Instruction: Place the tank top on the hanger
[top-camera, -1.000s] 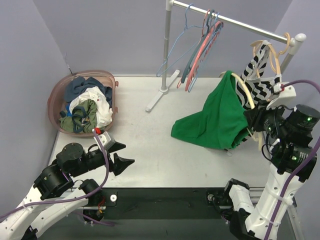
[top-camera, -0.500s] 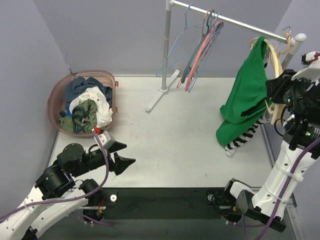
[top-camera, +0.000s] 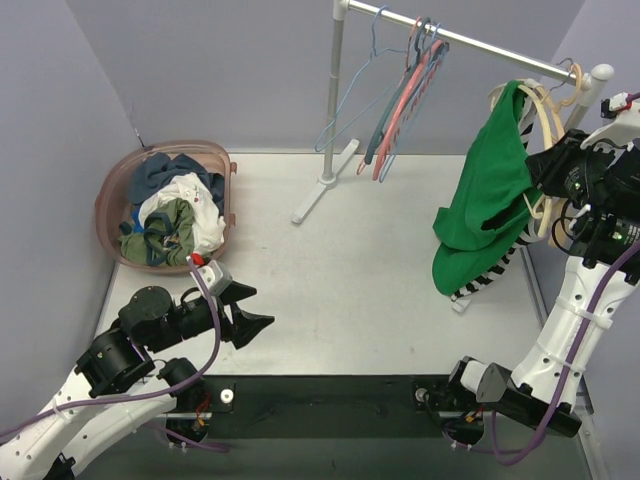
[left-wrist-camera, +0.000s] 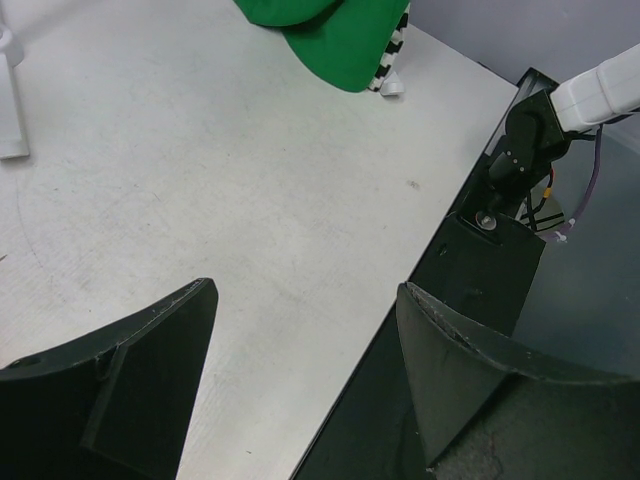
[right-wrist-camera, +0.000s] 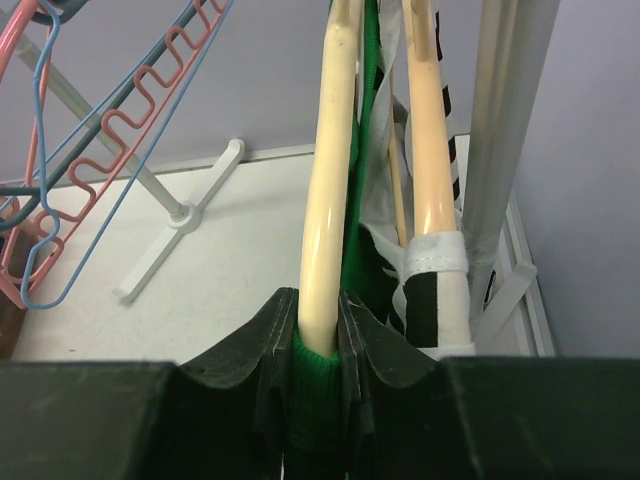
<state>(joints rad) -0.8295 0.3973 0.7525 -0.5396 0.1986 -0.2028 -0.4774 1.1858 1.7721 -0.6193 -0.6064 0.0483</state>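
Observation:
The green tank top (top-camera: 485, 200) hangs draped from the cream hanger (top-camera: 548, 110), up at the right end of the rail. My right gripper (top-camera: 540, 175) is shut on that hanger. In the right wrist view the jaws (right-wrist-camera: 318, 320) pinch the cream hanger arm (right-wrist-camera: 328, 180) together with a green strap of the tank top (right-wrist-camera: 318, 372). My left gripper (top-camera: 255, 312) stands open low over the table's front left, far from the garment. Nothing lies between its fingers (left-wrist-camera: 160, 340). The tank top's hem (left-wrist-camera: 330, 30) shows at the top of the left wrist view.
A tan hanger (right-wrist-camera: 432, 130) carrying a zebra-striped top (right-wrist-camera: 430, 290) hangs right beside the cream one. Pink and blue hangers (top-camera: 400, 95) hang mid-rail (top-camera: 470, 45). The rack's post foot (top-camera: 320, 195) rests on the table. A pink laundry basket (top-camera: 110, 190) of clothes sits at back left.
My right arm has swung the hanger and tank top from low over the table up to the rail's right end, then settled slightly. The left arm has barely moved.

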